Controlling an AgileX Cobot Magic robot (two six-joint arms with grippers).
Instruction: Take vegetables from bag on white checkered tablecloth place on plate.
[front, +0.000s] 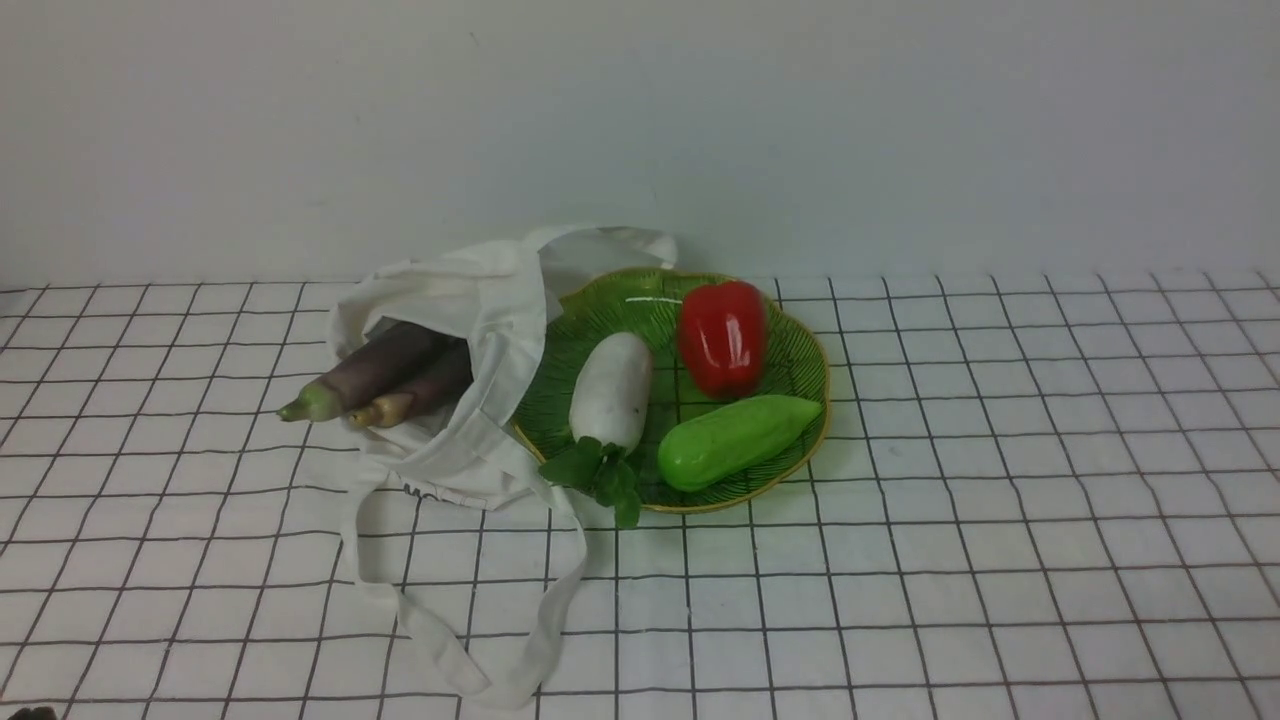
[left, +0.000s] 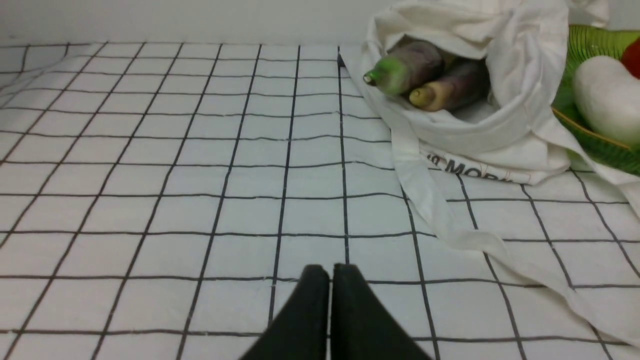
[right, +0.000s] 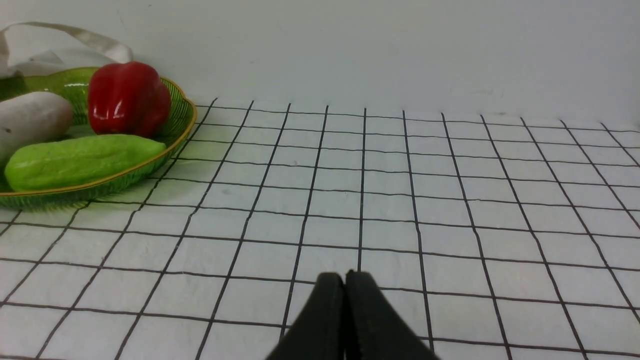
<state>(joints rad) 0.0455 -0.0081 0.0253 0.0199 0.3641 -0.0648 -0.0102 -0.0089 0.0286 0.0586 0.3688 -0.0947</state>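
Two purple eggplants (front: 385, 378) lie side by side in the mouth of the bag (front: 470, 330), stem ends poking out toward the robot's left; one has a green cap (left: 392, 75), the other a yellowish one (left: 425, 96). Bag is slumped on its side on the white checkered tablecloth (front: 1000, 520), w/ its opening facing left & its far edge draped over the plate's rim. Dark print (left: 465, 170) shows on the bag's lower fold in the left wrist view, only partly readable. Strap handles (front: 470, 640) trail toward the front of the bench in a loose loop.

The plate (front: 800, 360) sits just right of the bag, touching it. On it: white radish (front: 612, 388) w/ its leafy top (front: 600, 475) hanging over the near rim, a red bell pepper (front: 722, 335) toward the back, and a light green cucumber-like veg (front: 735, 440) along the near right side. Radish & pepper are close, whether touching can't tell.

Left pincer (left: 330, 272) is closed on nothing, fingers pressed together, low over bare cloth, well apart from the bag. Right pincer (right: 345, 277) is likewise closed & empty, over bare cloth well to the right of the plate. Only a sliver of the left arm shows in the front view, at the bottom left corner. Plain pale wall (front: 900, 130) behind the bench
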